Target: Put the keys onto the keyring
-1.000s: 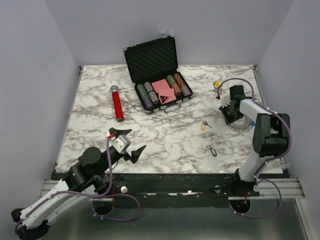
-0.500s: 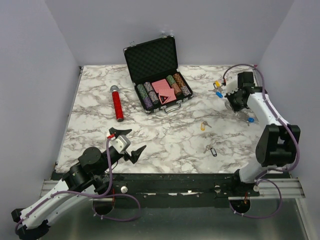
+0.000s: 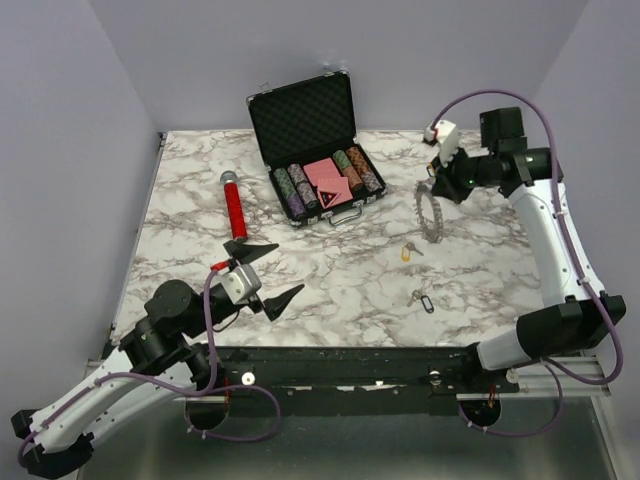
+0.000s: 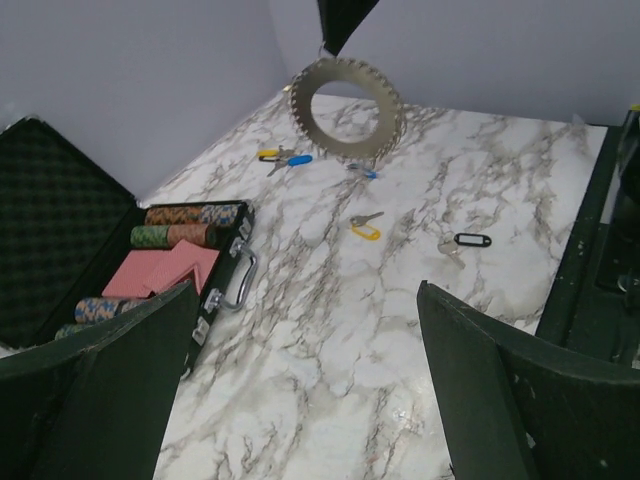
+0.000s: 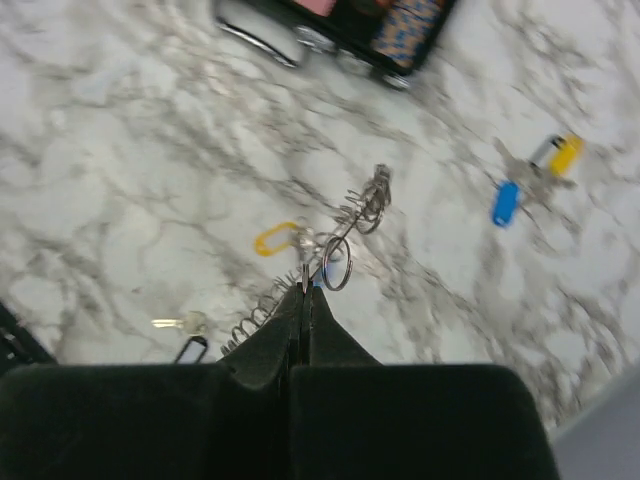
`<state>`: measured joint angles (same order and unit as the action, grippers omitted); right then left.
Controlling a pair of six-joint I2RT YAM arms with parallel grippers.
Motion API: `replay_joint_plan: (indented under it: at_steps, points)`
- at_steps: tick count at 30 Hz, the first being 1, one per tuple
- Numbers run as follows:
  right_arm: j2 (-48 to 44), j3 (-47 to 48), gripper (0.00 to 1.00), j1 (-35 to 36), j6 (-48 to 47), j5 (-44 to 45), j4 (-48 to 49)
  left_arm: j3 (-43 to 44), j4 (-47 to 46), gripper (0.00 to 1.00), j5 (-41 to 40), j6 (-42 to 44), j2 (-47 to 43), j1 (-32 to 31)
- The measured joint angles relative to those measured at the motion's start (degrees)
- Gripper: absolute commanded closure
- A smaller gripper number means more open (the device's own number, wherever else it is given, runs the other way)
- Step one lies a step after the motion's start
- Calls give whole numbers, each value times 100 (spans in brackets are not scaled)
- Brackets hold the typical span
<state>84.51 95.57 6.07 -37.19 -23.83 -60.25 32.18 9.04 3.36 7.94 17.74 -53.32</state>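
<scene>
Dangling from the right gripper (image 5: 303, 295), which is pinched tight on its rim, the keyring (image 3: 430, 215) hangs over the table (image 3: 330, 270), far right. Left gripper (image 3: 272, 275) gapes empty. Ring presented, I'd say; next, bring it over to the left gripper.

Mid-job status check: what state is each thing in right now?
keyring: hanging upright from the right gripper.
right gripper: shut on the keyring.
left gripper: open, holding nothing.
yellow-tag key: loose on the table.
black-tag key: loose on the table.
yellow and blue tagged pair: loose on the table.
case: lid open.
microphone: lying flat.
</scene>
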Motion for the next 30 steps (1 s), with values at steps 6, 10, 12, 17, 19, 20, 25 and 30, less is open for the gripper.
replay_joint_plan:
  at_steps: [6,10,12,17,19,20,25,30]
  points:
    - [-55,-2,99,957,-391,-1338,-608,704,-57,2,745,-42,693,0]
    - [-179,-68,99,1388,-817,-2251,-883,605,-72,1,1071,-229,638,0]
    - [-227,-170,99,1558,-1075,-2588,-1025,452,-72,1,1182,-356,505,0]
    - [-122,-372,99,2002,-1827,-3191,-1425,81,-184,1,1255,-793,284,0]
    - [-46,-444,99,2166,-2083,-3344,-1491,-103,-354,1,1252,-966,278,0]
    - [-4,-498,99,2245,-2194,-3403,-1508,-210,-457,1,1252,-1027,289,0]
    - [247,-782,99,2623,-2763,-3552,-1613,-562,-1069,2,1250,-1093,610,0]
    - [675,-835,99,2990,-3394,-3661,-1615,-721,-1810,20,1202,-848,1255,2]
